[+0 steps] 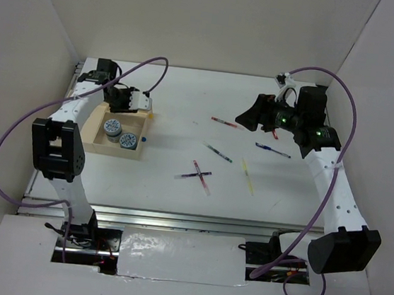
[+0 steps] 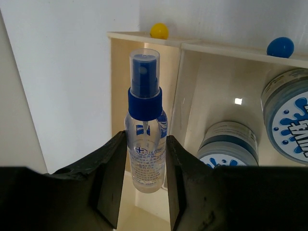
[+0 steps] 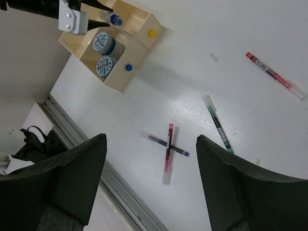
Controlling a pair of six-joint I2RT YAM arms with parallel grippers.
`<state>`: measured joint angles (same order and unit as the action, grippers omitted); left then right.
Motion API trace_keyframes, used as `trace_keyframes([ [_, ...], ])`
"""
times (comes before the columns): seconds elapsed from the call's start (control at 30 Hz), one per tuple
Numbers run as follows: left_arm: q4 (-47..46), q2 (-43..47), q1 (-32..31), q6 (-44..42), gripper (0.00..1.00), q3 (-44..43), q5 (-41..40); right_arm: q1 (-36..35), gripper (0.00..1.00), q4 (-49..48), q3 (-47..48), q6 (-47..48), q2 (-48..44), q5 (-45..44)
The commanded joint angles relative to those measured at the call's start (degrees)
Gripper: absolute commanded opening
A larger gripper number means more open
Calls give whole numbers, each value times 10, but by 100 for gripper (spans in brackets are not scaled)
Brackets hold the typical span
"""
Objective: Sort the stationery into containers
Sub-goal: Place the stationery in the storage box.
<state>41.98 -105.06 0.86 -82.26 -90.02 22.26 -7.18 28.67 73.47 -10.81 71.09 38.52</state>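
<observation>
White table (image 1: 190, 83) fills the booth, w/ both arms bolted at the near edge. The left arm (image 1: 81, 102) reaches to the far-left corner and the right arm (image 1: 331, 184) is up high over the far-right side.

Tan tray (image 1: 93, 136) sits far left, divided into compartments. Two round tubs (image 1: 112, 127), blue-white lids, lie side by side in its wide compartment, touching or nearly so.

Left gripper (image 2: 144, 142) is over the narrow compartment beside them. It's closed to a narrow gap on a small clear spray bottle (image 2: 144, 101) w/ a blue collar and cap, fingers pressed on both sides of the body. Can't tell if the bottle's base touches the tray floor.

Right gripper (image 3: 151, 144) hangs above the table centre, jaws spread wide, holding nothing.

Pens lie loose on the table, well apart from the tray:
- red pen (image 1: 223, 122), far centre
- blue pen (image 1: 273, 150), under the right arm
- green pen (image 1: 219, 153), mid-table
- pale yellow pen (image 1: 248, 178), nearer
- crossed pair (image 3: 168, 147), a red one lying over a dark purple one

Yellow dot (image 2: 159, 31) marks the narrow compartment's end wall. A blue dot (image 2: 280, 46) marks the wide one.
</observation>
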Motion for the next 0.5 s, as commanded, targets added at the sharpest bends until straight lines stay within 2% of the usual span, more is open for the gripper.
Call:
trace_keyframes([
  [0.0,1,-11,-3,-33,18,-10,7,5,81,-10,-3,3,5,12],
  [0.23,-9,-44,-4,-17,33,-26,-30,4,81,0,7,7,10,16],
  [0.27,-9,-47,-4,-16,38,-30,-34,3,82,0,8,7,11,16],
  [0.47,-10,-60,-4,-12,44,-48,-55,2,82,4,13,10,18,15],
])
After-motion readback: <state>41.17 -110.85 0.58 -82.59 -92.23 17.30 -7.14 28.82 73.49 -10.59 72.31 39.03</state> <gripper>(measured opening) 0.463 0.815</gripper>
